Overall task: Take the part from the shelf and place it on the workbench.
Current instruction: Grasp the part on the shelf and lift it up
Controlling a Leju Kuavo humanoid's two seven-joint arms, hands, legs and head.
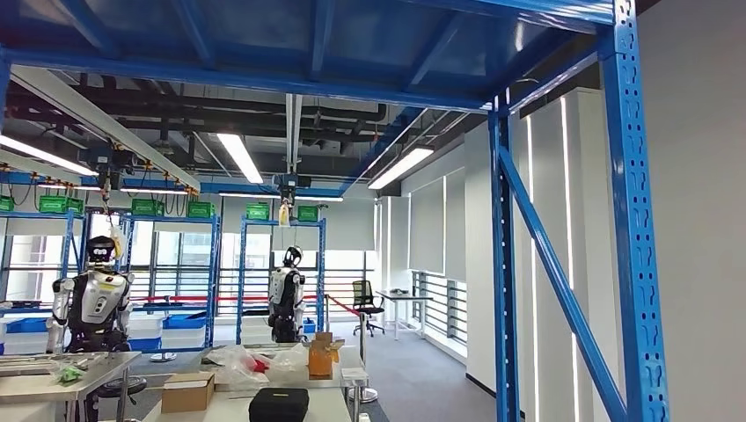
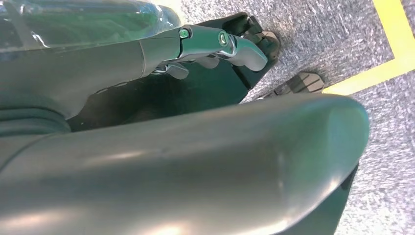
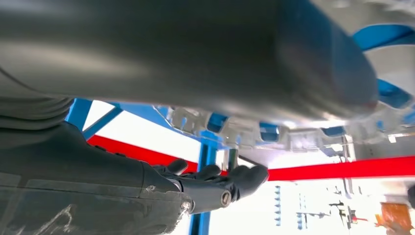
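My right hand [image 3: 215, 186] is raised among the blue posts and beams of the shelf [image 3: 208, 152]. Its thick grey thumb and its dark fingers [image 3: 244, 177] are stretched out and apart. A pale silvery part [image 3: 293, 132] with openings lies just beyond the hand, between thumb and fingers; I cannot tell whether they touch it. My left hand [image 2: 215, 46] hangs over grey carpet, fingers bent, with nothing in it. The blue shelf frame [image 1: 629, 220] rises at the right of the head view.
White workbenches [image 1: 264, 406] stand low in the head view with a cardboard box [image 1: 187, 391], a black case [image 1: 279, 404] and bags. Two other humanoid robots [image 1: 97, 299] [image 1: 286, 294] stand by distant blue racks. A yellow line [image 2: 391, 44] marks the floor.
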